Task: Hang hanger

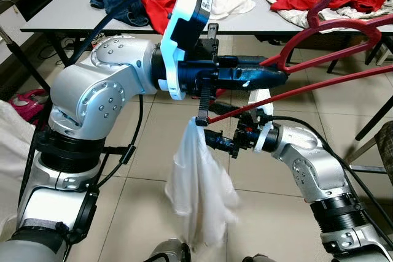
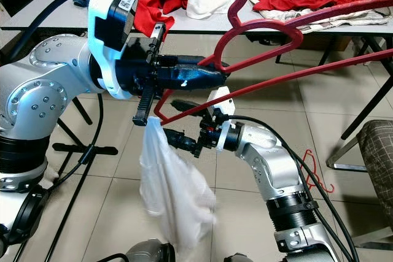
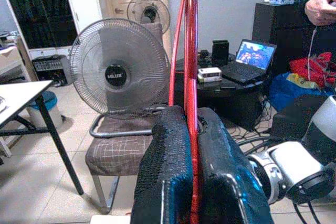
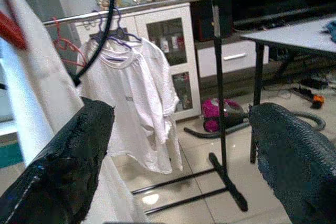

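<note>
Red hanger (image 1: 319,35) sits clamped inside the left claw (image 1: 279,78).

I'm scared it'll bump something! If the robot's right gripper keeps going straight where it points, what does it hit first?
Probably the white garment hanging from the red hanger: the open right gripper points at it from close by. Depth is uncertain.

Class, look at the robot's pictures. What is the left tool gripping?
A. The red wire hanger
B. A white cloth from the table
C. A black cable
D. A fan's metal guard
A: in the left wrist view the left tool is shut on the red wire hanger, whose wire runs up between its two black fingers; a white garment hangs from the hanger's end.
</note>
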